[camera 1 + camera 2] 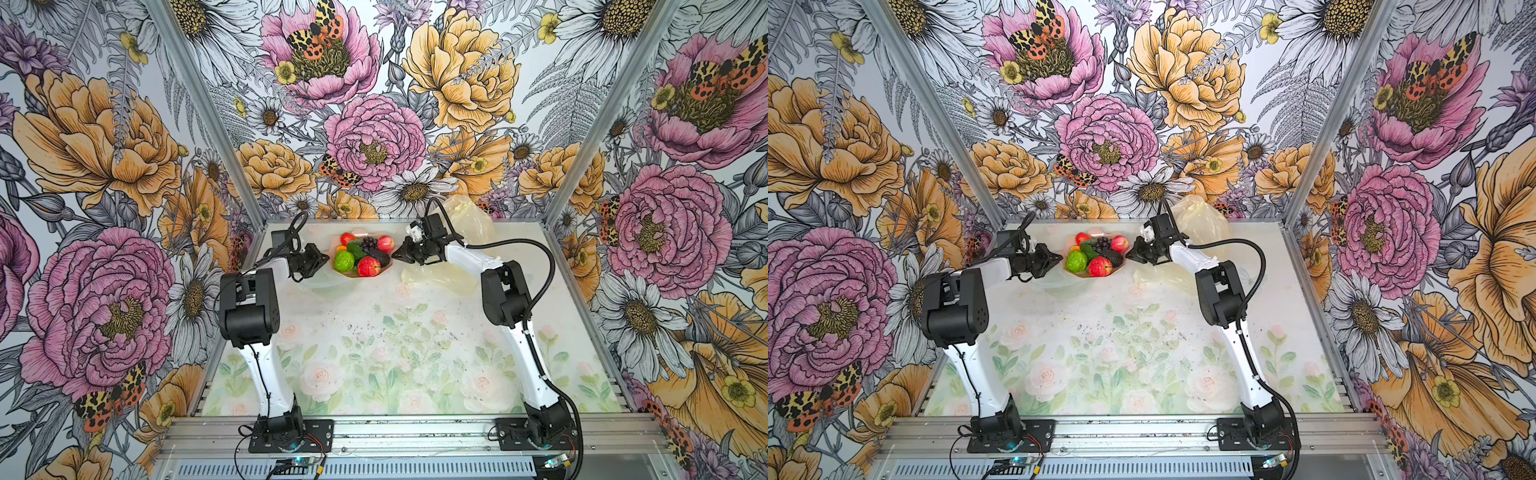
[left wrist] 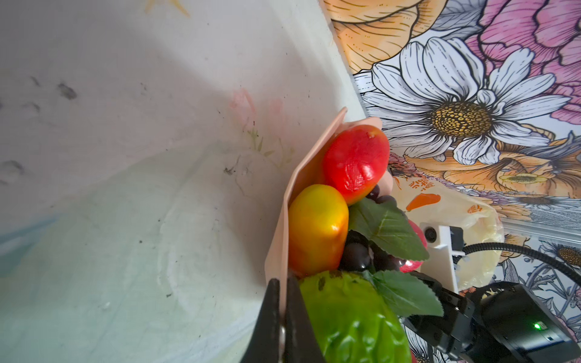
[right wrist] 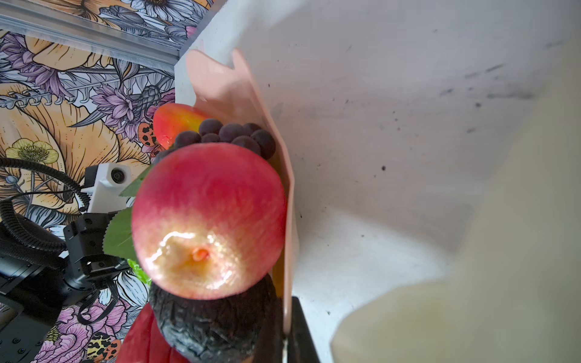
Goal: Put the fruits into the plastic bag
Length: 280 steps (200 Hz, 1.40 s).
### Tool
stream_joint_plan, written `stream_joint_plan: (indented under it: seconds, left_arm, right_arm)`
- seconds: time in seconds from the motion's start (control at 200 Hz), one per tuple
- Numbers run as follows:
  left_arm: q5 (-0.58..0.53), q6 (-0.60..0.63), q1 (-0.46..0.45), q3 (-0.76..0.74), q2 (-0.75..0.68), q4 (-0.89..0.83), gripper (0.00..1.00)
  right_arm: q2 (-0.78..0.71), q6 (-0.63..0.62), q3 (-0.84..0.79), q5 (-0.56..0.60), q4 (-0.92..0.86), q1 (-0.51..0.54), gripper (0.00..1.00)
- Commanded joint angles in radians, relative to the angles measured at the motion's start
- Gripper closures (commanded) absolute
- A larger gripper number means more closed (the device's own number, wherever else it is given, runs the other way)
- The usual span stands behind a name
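Floral wallpaper (image 1: 104, 145) walls the cell on three sides, and the pale rose-printed desk (image 1: 395, 340) fills the floor in both top views. I see the plastic bag (image 1: 467, 222) lying crumpled at the desk's far right, behind the right arm (image 1: 511, 316), with no fruit in it that I can make out. Every fruit sits heaped in the pink bowl (image 2: 309, 169) at far centre, just left of the bag. The heap has a lime-green round fruit (image 1: 344, 260), two red apples (image 1: 368, 266) (image 1: 385, 244), an avocado (image 1: 381, 258), a grape bunch (image 1: 368, 245), and two small mangoes, one red and one yellow-orange (image 1: 340, 248). My left fingers (image 2: 267, 320) are pinching the bowl's left rim. My right fingers (image 3: 301, 333) are pinching the opposite rim.
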Motion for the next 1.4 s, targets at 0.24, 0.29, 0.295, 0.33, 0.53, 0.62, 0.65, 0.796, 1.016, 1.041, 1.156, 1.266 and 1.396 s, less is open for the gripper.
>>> stream_joint_plan:
  seconds: [0.24, 0.29, 0.295, 0.33, 0.53, 0.62, 0.65, 0.796, 1.016, 1.041, 1.156, 1.266, 1.396]
  left_arm:
    - [0.003, 0.019, -0.009, -0.006, 0.015, -0.017, 0.98]
    - [0.003, 0.024, -0.008, -0.011, 0.011, -0.018, 0.98]
    - [0.002, 0.024, -0.008, -0.011, 0.011, -0.018, 0.98]
    - [0.003, 0.027, -0.011, -0.017, 0.009, -0.017, 0.98]
    - [0.002, 0.032, -0.017, -0.05, -0.011, -0.006, 0.99]
    - [0.0, 0.032, -0.022, -0.072, -0.023, 0.003, 0.99]
    - [0.0, 0.032, -0.025, -0.08, -0.026, 0.006, 0.99]
    - [-0.006, 0.032, -0.04, -0.122, -0.055, 0.02, 0.99]
    - [-0.024, 0.027, -0.074, -0.195, -0.098, 0.042, 1.0]
    - [-0.026, 0.026, -0.078, -0.201, -0.102, 0.046, 1.0]
    - [-0.036, 0.023, -0.097, -0.236, -0.125, 0.056, 1.0]
    - [-0.041, 0.017, -0.115, -0.276, -0.162, 0.066, 1.0]
    - [-0.055, 0.02, -0.139, -0.328, -0.207, 0.069, 1.0]
  right_arm:
    - [-0.039, -0.102, -0.005, 0.012, -0.027, 0.025, 0.95]
    - [-0.046, -0.108, -0.015, 0.016, -0.026, 0.025, 0.95]
    - [-0.046, -0.108, -0.015, 0.016, -0.026, 0.025, 0.95]
    - [-0.052, -0.114, -0.021, 0.016, -0.025, 0.026, 0.95]
    - [-0.09, -0.14, -0.081, 0.027, -0.025, 0.025, 0.95]
    - [-0.106, -0.149, -0.109, 0.03, -0.024, 0.025, 0.95]
    - [-0.113, -0.152, -0.118, 0.03, -0.024, 0.026, 0.95]
    - [-0.148, -0.171, -0.172, 0.037, -0.024, 0.026, 0.95]
    - [-0.211, -0.202, -0.28, 0.041, -0.021, 0.025, 0.95]
    - [-0.222, -0.206, -0.296, 0.042, -0.019, 0.025, 0.95]
    - [-0.274, -0.217, -0.384, 0.047, -0.001, 0.025, 0.95]
    - [-0.326, -0.218, -0.475, 0.051, 0.031, 0.022, 0.95]
    - [-0.385, -0.217, -0.58, 0.053, 0.07, 0.021, 0.95]
